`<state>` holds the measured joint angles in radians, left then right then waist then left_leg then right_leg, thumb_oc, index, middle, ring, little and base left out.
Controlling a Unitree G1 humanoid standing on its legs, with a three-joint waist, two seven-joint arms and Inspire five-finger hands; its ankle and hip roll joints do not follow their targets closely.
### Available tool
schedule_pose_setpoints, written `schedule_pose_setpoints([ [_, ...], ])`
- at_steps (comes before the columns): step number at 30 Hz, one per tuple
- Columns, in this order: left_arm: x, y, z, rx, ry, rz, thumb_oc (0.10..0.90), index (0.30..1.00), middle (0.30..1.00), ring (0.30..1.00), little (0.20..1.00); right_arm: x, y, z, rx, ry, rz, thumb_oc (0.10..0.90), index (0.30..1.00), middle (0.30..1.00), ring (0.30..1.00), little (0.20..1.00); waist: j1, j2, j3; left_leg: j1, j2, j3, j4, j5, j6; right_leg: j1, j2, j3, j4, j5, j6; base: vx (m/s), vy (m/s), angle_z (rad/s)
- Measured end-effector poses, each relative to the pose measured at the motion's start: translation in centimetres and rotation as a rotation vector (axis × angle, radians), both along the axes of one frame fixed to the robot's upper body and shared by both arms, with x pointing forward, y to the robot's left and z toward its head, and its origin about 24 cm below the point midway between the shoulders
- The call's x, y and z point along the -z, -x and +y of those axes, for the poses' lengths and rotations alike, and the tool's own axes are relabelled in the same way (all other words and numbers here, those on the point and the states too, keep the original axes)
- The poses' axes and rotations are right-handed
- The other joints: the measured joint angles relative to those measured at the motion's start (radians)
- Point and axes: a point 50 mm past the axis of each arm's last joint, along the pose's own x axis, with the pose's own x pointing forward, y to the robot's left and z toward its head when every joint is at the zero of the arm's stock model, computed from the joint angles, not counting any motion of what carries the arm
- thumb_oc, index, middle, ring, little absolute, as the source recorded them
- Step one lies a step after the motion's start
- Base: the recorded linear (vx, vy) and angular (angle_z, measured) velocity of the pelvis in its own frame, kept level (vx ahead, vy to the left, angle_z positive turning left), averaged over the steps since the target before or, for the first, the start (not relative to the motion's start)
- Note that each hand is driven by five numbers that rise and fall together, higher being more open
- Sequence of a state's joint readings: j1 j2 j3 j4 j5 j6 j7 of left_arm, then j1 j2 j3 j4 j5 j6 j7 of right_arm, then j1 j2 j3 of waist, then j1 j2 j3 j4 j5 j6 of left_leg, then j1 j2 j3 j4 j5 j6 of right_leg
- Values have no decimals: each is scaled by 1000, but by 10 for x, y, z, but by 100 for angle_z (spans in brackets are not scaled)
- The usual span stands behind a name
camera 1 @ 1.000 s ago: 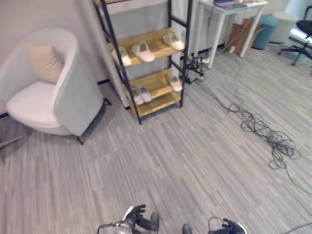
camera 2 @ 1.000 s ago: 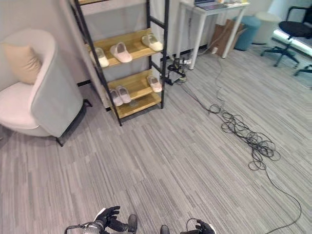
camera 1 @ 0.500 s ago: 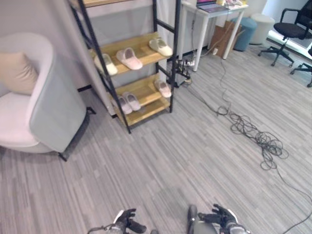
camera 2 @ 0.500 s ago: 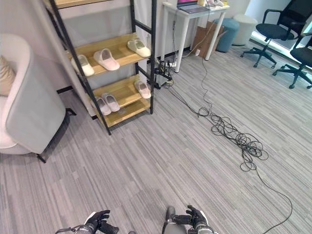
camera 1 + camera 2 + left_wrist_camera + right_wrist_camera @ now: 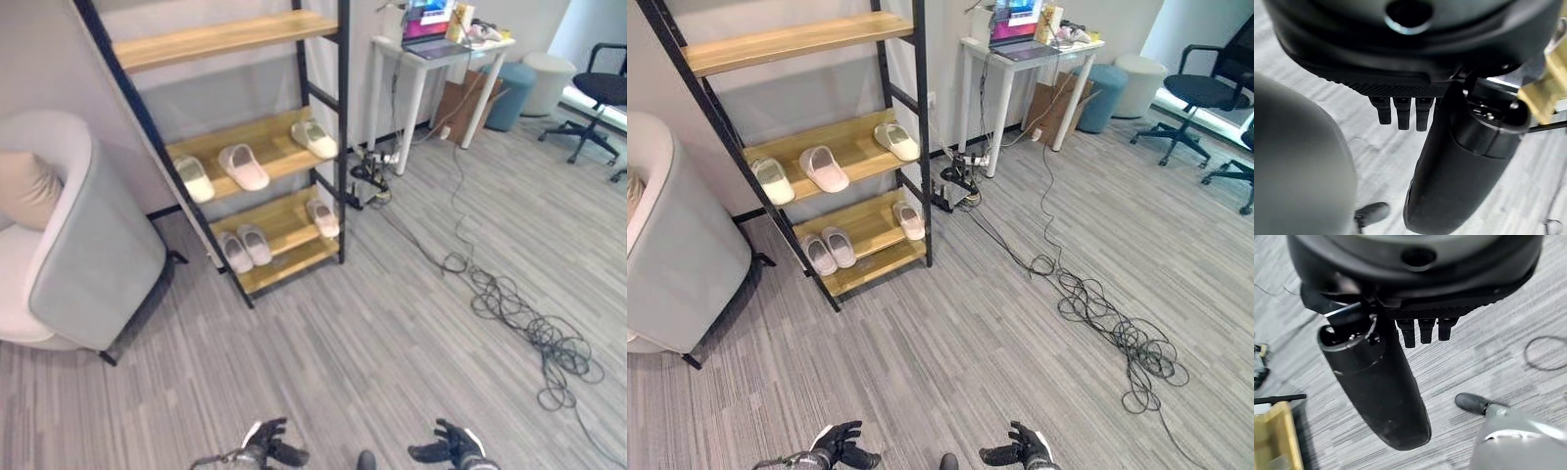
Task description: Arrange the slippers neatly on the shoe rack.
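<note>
- Down low, the left hand (image 5: 266,448) and right hand (image 5: 446,450) hung over grey plank flooring (image 5: 392,333), each with fingers loosely spread and holding nothing.
- Well apart from them stood the black-framed shoe rack (image 5: 257,147).
- Three pale slippers (image 5: 244,166) lay spaced along its middle wooden shelf.
- Three more slippers (image 5: 245,249) sat on the next shelf down: two close together, one apart by the right post.
- Beside the rack stood a grey armchair (image 5: 88,264).

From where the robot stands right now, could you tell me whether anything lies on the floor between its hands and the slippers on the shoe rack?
Nothing visible does. The left hand and right hand hang low, both empty, and bare floor runs up to the shoe rack holding the slippers. The tangled cables lie off to the right and the armchair to the left.
</note>
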<state>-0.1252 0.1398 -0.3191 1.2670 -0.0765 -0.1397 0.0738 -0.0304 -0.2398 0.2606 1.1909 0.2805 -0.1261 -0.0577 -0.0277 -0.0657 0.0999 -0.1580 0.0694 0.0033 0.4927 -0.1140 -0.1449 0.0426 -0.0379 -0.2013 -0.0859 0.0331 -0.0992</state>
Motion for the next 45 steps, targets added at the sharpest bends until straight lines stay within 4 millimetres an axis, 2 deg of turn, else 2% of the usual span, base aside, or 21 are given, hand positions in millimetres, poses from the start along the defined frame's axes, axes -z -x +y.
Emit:
schedule_pose_setpoints([
  [3, -2, -5, -1, 2, 4, -22, 800, 900, 900, 900, 900, 1, 5, -4, 2, 10, 11, 800, 900, 900, 900, 900, 5, 17, 11, -54, -3, 23, -113, 69, 32, 21, 14, -3, 1, 4, 30, 171, -20, -25],
  [4, -1, -3, -2, 4, 7, -16, 800, 900, 900, 900, 900, 0, 6, -6, 2, 15, 9, 800, 900, 900, 900, 900, -2, 34, 11, -56, -3, 22, -143, 138, 37, 29, 22, 3, 1, -2, 40, 740, -64, -7],
  [5, 0, 0, 0, 22, -6, 2, 800, 900, 900, 900, 900, 2, 8, 0, -8, 5, 14, 800, 900, 900, 900, 900, -7, 26, 16, -72, -24, 12, -124, 117, 28, 48, 19, 38, -11, -50, 7, 845, -44, 18],
  [6, -2, -6, -1, 34, -8, -9, 800, 900, 900, 900, 900, 3, 14, -3, -7, 20, 39, 800, 900, 900, 900, 900, 3, 15, 27, -80, -31, 21, -156, 83, 32, 46, 4, 43, 8, -62, 16, 334, 18, 19],
  [7, -5, -13, -3, 26, 1, -40, 800, 900, 900, 900, 900, 5, 17, -4, 0, 19, 64, 800, 900, 900, 900, 900, 35, 16, 34, -66, -54, 30, -286, 105, 40, 33, -11, 69, 22, -62, 29, 108, 20, -8],
  [9, -4, -10, -7, -6, 31, -47, 800, 900, 900, 900, 900, 4, 20, -9, 11, 30, 71, 800, 900, 900, 900, 900, 61, 75, 35, -32, -33, 30, -454, 194, 61, 50, 16, 102, 17, -57, 83, 126, 23, -57],
  [10, -2, -5, -7, -12, 33, -30, 800, 900, 900, 900, 900, 4, 19, -12, 12, 37, 66, 800, 900, 900, 900, 900, 60, 113, 39, 1, -12, 29, -486, 267, 132, 73, 40, 116, 21, -72, 105, 259, 47, -60],
  [11, -2, -4, 0, -13, 11, -26, 800, 900, 900, 900, 900, 4, 15, -5, 7, 20, 53, 800, 900, 900, 900, 900, 61, 90, 39, 25, -33, 44, -487, 224, 108, 69, 9, 132, 33, -110, 103, 561, 170, -57],
  [12, -2, -1, 4, -31, 10, -22, 800, 900, 900, 900, 900, 5, 17, -2, 3, 7, 56, 800, 900, 900, 900, 900, 63, 78, 39, 40, -50, 59, -476, 210, 115, 67, -6, 156, 64, -120, 138, 307, 125, -53],
  [13, -3, -4, 7, -42, 3, -29, 800, 900, 900, 900, 900, 6, 19, 0, -1, 0, 61, 800, 900, 900, 900, 900, 61, 67, 38, 65, -68, 76, -491, 178, 140, 58, -29, 164, 139, -131, 165, 415, 155, -67],
  [14, 0, 5, 5, -45, 6, -5, 800, 900, 900, 900, 900, 5, 13, 0, 2, -2, 52, 800, 900, 900, 900, 900, 57, 92, 36, 99, -55, 95, -532, 193, 151, -37, -33, 162, 326, -168, 202, 178, 39, -47],
  [15, 0, 5, 7, -37, 0, -4, 800, 900, 900, 900, 900, 4, 13, -1, 2, -3, 40, 800, 900, 900, 900, 900, 51, 90, 28, 112, -62, 99, -533, 182, 173, -83, -42, 162, 443, -198, 223, 184, 38, -28],
  [18, 0, 6, 15, -21, -25, -1, 800, 900, 900, 900, 900, 4, 10, 3, 7, -13, 29, 800, 900, 900, 900, 900, 51, 59, 18, 155, -93, 92, -537, 170, 221, -144, -90, 130, 613, -218, 241, 232, -29, 14],
  [23, 2, 11, 13, -15, -26, 31, 800, 900, 900, 900, 900, 2, -2, 8, -16, -24, 4, 800, 900, 900, 900, 900, 27, 74, 16, 196, -71, 39, -552, 139, 232, -184, -102, 42, 380, -208, 192, 242, -150, 27],
  [26, 4, 17, 18, -27, -42, 58, 800, 900, 900, 900, 900, -1, -8, 11, -32, -32, -22, 800, 900, 900, 900, 900, 6, 69, 14, 231, -59, 34, -552, 109, 203, -216, -94, 54, 203, -75, 203, 224, -184, 8],
  [29, 5, 26, 29, -53, -61, 75, 800, 900, 900, 900, 900, 6, 10, 17, -25, -51, 23, 800, 900, 900, 900, 900, -14, 12, -12, 288, -64, -25, -551, 72, 138, -190, -104, 81, 116, 120, 173, 215, -231, 51],
  [32, 7, 30, 20, -59, -31, 79, 800, 900, 900, 900, 900, 5, 14, 7, -30, -23, 37, 800, 900, 900, 900, 900, 1, 59, -39, 297, 13, -37, -493, 36, 85, -111, -20, 58, 41, 112, 139, 144, -233, 12],
  [35, 6, 25, 17, -64, -20, 67, 800, 900, 900, 900, 900, 3, 9, 7, -35, -24, 19, 800, 900, 900, 900, 900, 5, 39, -36, 208, 32, -37, -272, 7, 34, -67, 8, 50, -1, 109, 94, 32, -143, -3],
  [39, 4, 13, 11, -63, -6, 37, 800, 900, 900, 900, 900, 2, 8, 2, -36, -11, 22, 800, 900, 900, 900, 900, 13, 13, -17, 23, 44, -47, 71, 50, -18, -42, 15, 46, -2, 73, 32, 149, -140, 2],
  [42, 3, 10, 6, -52, 7, 24, 800, 900, 900, 900, 900, 4, 16, -2, -34, 7, 51, 800, 900, 900, 900, 900, 8, 15, -7, -15, 34, 13, 0, 38, 2, -15, 18, 33, -9, 41, 11, 265, -44, 14],
  [45, -1, -2, 2, -38, 15, -8, 800, 900, 900, 900, 900, 5, 19, -3, -34, 12, 69, 800, 900, 900, 900, 900, 16, 15, 17, -42, -6, 77, -286, 89, 37, -6, 14, -1, -9, 24, 18, 317, 18, 29],
])
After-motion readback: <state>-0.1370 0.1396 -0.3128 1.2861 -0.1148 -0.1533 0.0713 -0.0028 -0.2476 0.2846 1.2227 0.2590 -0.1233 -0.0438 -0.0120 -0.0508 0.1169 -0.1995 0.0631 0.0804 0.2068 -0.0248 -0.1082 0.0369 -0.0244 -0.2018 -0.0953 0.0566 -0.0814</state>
